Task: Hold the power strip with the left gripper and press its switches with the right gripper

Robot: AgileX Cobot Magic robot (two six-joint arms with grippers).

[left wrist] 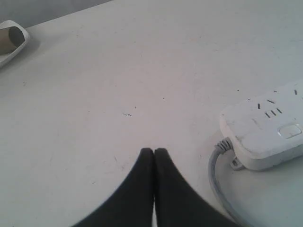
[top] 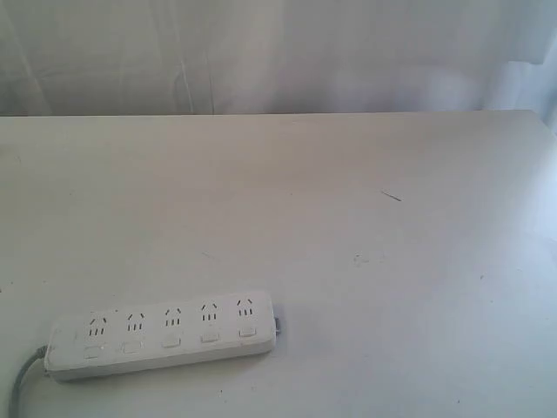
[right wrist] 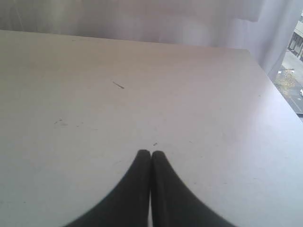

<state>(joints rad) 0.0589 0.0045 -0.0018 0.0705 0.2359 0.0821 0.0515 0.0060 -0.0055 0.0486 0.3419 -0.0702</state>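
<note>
The white power strip [top: 161, 335] lies flat near the front left of the table, with five socket groups and a row of small white switches [top: 171, 342] below them. Its grey cord [top: 19, 387] leaves the left end. In the left wrist view the cord end of the power strip [left wrist: 265, 135] shows with one switch [left wrist: 289, 130] and the cord [left wrist: 215, 175]. My left gripper [left wrist: 154, 151] is shut and holds nothing, a short way from that cord end. My right gripper [right wrist: 150, 153] is shut over bare table. Neither gripper shows in the exterior view.
The white table [top: 348, 226] reaches back to a pale curtain [top: 278, 52]. A white object with a dark opening [left wrist: 12, 40] lies at the table's edge in the left wrist view. The table's corner and a window [right wrist: 291, 71] show in the right wrist view.
</note>
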